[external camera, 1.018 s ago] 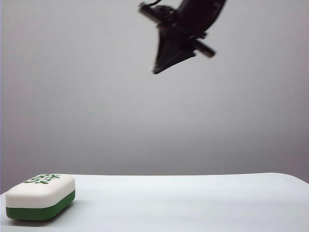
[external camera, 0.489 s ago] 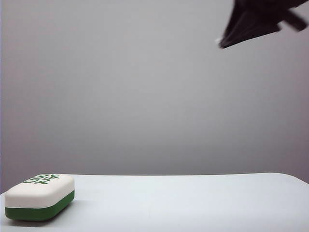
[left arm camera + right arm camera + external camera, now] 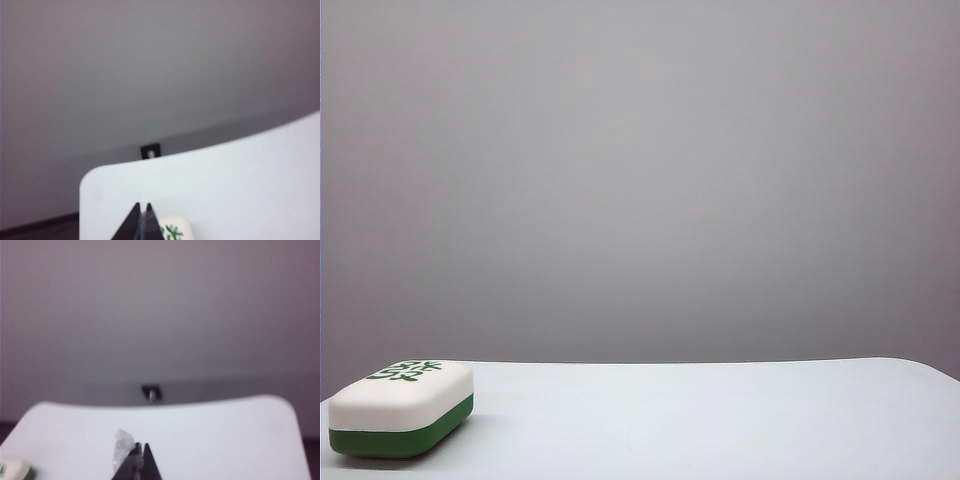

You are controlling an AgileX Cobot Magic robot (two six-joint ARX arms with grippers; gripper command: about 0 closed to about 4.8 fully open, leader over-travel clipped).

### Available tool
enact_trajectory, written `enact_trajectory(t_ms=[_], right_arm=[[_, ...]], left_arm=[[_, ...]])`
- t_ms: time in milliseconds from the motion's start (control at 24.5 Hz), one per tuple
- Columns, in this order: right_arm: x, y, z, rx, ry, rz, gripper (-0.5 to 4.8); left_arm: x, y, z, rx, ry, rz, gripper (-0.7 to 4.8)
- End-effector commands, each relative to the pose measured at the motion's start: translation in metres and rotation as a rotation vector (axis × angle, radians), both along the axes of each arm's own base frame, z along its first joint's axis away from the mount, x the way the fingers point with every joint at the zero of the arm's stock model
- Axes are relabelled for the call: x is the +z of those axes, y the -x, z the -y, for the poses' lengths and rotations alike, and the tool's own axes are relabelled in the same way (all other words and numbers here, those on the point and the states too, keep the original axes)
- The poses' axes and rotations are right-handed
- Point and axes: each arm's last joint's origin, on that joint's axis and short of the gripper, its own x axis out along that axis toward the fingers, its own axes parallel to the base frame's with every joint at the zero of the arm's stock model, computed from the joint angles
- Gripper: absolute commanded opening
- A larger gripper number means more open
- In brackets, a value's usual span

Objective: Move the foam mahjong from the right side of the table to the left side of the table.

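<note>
My left pincer (image 3: 142, 206) is clenched shut with nothing in it, its two tips pressed together, and it hangs above the desk (image 3: 240, 185). Just past its tips I see a corner of the foam mahjong (image 3: 172, 231), with its green mark on top. My right pincer (image 3: 140, 446) is clenched shut too, and it hangs above the desk. A bit of something pale and see-through (image 3: 122, 446) shows beside its tips; I cannot tell what it is. From this pincer the block is far off at the desk's edge. In the outside view the block lies flat at the left end of the white desk, white on top and dark green below. Behind the desk is a plain grey wall (image 3: 640, 180).
</note>
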Motion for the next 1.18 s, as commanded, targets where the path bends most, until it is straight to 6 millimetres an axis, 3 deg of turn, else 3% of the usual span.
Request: enact_trajectory(t_ms=[41,367,448,652,1181], right_arm=[[-0.010,0.014,0.007,-0.037,-0.033,0.091,-0.05],[-0.051,0.028,0.006,-0.110,-0.085,0.118,-0.05],[-0.072,0.032,0.007,-0.151,-0.100,0.193,-0.05],[-0.106,0.035,0.007,-0.161,-0.101,0.194,-0.05],[-0.128,0.033,0.009,-0.217,-0.020,0.066,-0.05]], left_arm=[[-0.003,0.008,-0.004,0.009,0.052,0.096,-0.05],[-0.043,0.010,-0.008,0.099,0.136,0.095,-0.05],[-0.057,0.009,-0.008,0.111,0.148,0.137,-0.05],[-0.076,0.006,-0.007,0.112,0.182,0.138,-0.05],[-0.103,0.001,-0.009,0.166,0.222,0.096,-0.05]])
